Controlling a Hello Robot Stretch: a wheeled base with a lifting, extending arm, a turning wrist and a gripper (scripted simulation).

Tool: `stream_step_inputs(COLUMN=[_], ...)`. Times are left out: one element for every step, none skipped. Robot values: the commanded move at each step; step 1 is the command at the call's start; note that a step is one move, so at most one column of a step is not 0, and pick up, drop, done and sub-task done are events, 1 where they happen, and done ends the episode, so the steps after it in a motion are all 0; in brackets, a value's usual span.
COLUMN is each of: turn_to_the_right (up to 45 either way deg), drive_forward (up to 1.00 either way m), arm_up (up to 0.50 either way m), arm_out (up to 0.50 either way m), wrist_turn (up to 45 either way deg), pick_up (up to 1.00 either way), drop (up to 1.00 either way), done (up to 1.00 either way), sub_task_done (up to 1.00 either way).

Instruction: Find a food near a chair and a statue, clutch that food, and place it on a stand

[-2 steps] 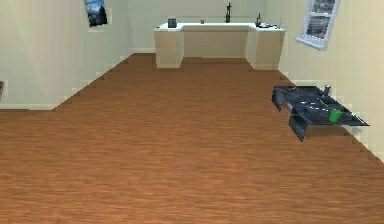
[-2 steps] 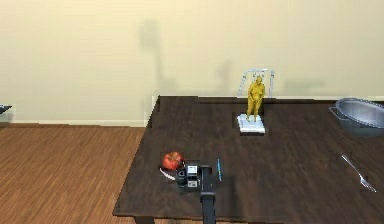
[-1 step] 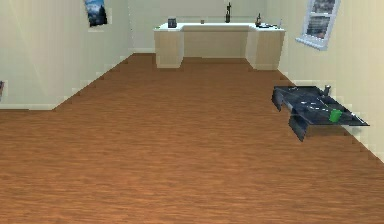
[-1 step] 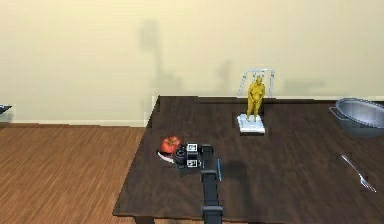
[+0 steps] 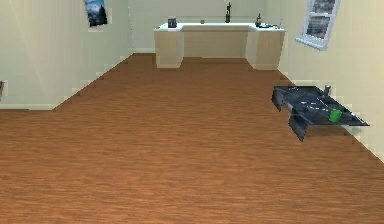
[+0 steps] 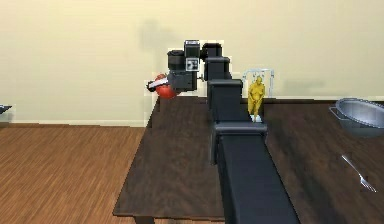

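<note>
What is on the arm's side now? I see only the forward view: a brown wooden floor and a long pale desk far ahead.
Observer: A long dark table is there, and the dark square arm reaches over it.
Operator: Is any food close?
Observer: A small red round thing shows at the gripper. I cannot tell whether it is held.
Operator: What else stands there?
Observer: A small yellow statue stands on the table, right of the arm.
</note>
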Motion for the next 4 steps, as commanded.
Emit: stream_step_inputs(turn_to_the_right=[0.0,0.0,0.0,0.0], drive_forward=[0.00,0.00,0.00,0.00], arm_up=[0.00,0.00,0.00,0.00], arm_out=[0.00,0.00,0.00,-0.36], wrist_turn=[-45.0,-45.0,-21.0,0.0], pick_up=[0.00,0.00,0.00,0.00], drop=[0.00,0.00,0.00,0.00], done=[0.00,0.00,0.00,0.00], sub_task_done=[0.00,0.00,0.00,0.00])
